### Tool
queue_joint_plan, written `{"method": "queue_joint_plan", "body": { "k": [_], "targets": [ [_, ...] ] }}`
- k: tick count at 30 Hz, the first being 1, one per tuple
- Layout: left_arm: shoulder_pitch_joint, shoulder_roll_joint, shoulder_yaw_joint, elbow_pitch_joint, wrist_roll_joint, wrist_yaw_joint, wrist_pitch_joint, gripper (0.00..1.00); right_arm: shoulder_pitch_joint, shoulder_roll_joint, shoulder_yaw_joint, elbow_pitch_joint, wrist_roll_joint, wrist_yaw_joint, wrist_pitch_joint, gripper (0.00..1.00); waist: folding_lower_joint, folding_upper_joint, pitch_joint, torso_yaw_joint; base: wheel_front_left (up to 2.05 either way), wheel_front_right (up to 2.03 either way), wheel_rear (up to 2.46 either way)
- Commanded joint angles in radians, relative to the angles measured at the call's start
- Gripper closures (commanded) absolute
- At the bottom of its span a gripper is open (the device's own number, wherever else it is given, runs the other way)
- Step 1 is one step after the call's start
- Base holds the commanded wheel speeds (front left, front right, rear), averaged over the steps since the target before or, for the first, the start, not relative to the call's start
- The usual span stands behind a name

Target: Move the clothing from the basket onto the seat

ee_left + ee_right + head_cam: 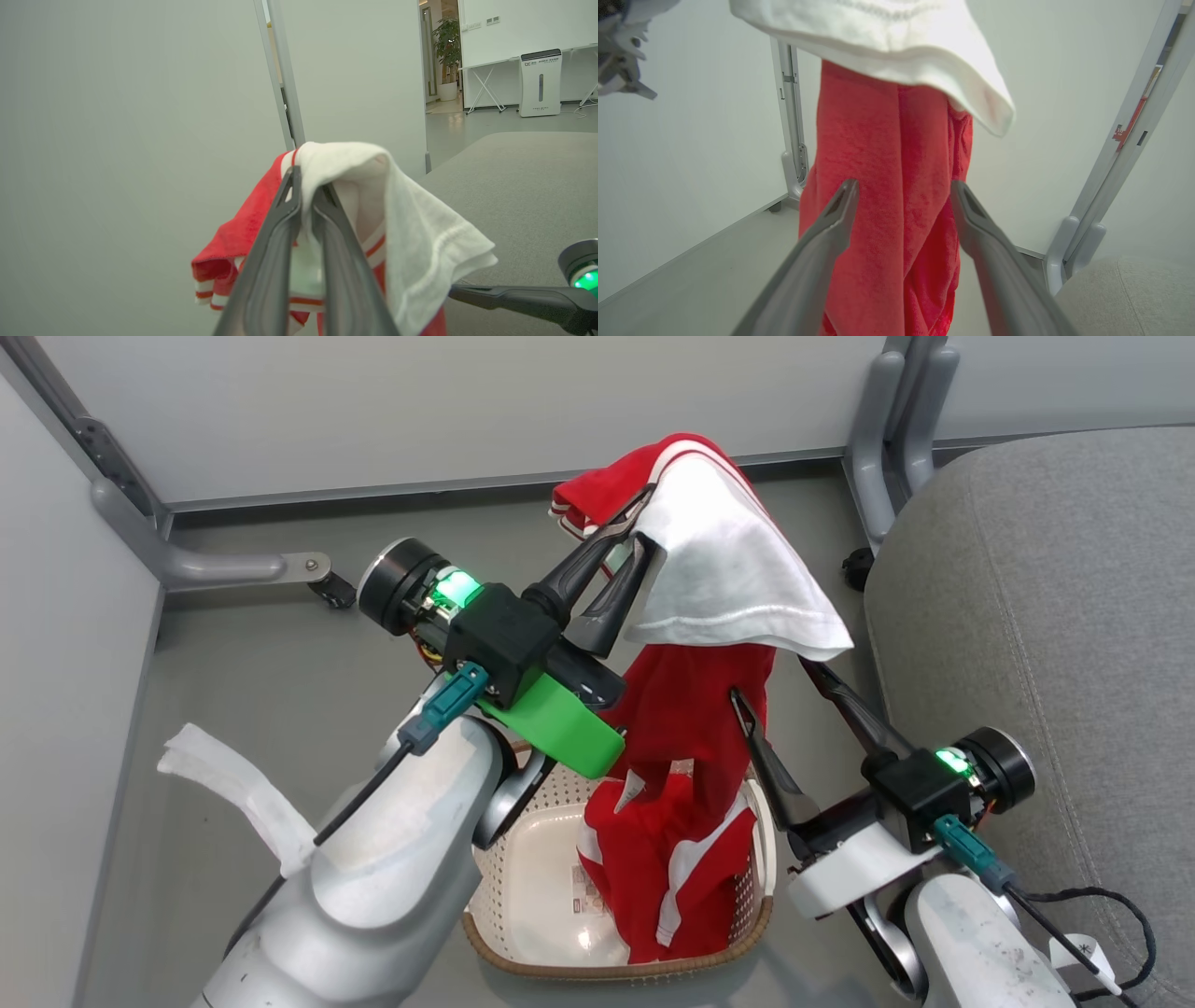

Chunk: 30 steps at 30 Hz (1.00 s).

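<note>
Clothing (738, 560) hangs pinched between the closed fingers of the left gripper (647, 523), held high. It is a soft red garment whose broad white panel, finished with a stitched hem, drapes over and to the right of the fingertips. A red cuff with thin white stripes bunches on their left side. Below the grip a long red fold with a towel-like texture hangs straight down between the two widely parted fingers of the right gripper (771, 679), which clasp nothing; whether they touch the cloth cannot be told. The fold's lower end reaches into the basket (523, 887) beneath both grippers, where more red fabric with slanting white stripes lies heaped toward the right wall. Whether that is a second garment or part of the same one cannot be told. The basket is cream and perforated, with a brown woven rim and a sticker (586, 894) on its floor. The seat (1046, 616), grey and seamed, lies to the right of the right gripper, apart from the cloth.
</note>
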Motion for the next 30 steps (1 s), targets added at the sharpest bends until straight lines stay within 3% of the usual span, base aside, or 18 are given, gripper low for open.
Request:
{"method": "queue_joint_plan", "body": {
  "k": [1, 17, 30],
  "targets": [
    [0.003, -0.005, -0.001, -0.003, 0.003, -0.004, -0.004, 1.00, -0.019, -0.004, 0.004, 0.011, -0.005, 0.000, -0.005, 0.00, 0.0000, 0.0000, 0.003, 0.005, 0.00, 0.00, 0.00],
    [-0.007, -0.035, -0.029, -0.006, 0.007, -0.010, -0.004, 1.00, -0.135, -0.004, 0.071, 0.066, 0.066, 0.000, -0.005, 0.00, 0.0000, 0.0000, 0.023, 0.035, 0.00, 0.00, 0.00],
    [-0.014, -0.050, -0.037, 0.002, 0.017, 0.000, -0.004, 1.00, -0.138, -0.004, 0.108, 0.079, 0.090, 0.000, -0.005, 0.00, 0.0000, 0.0000, 0.034, 0.040, 0.00, 0.00, 0.00]
  ]
}}
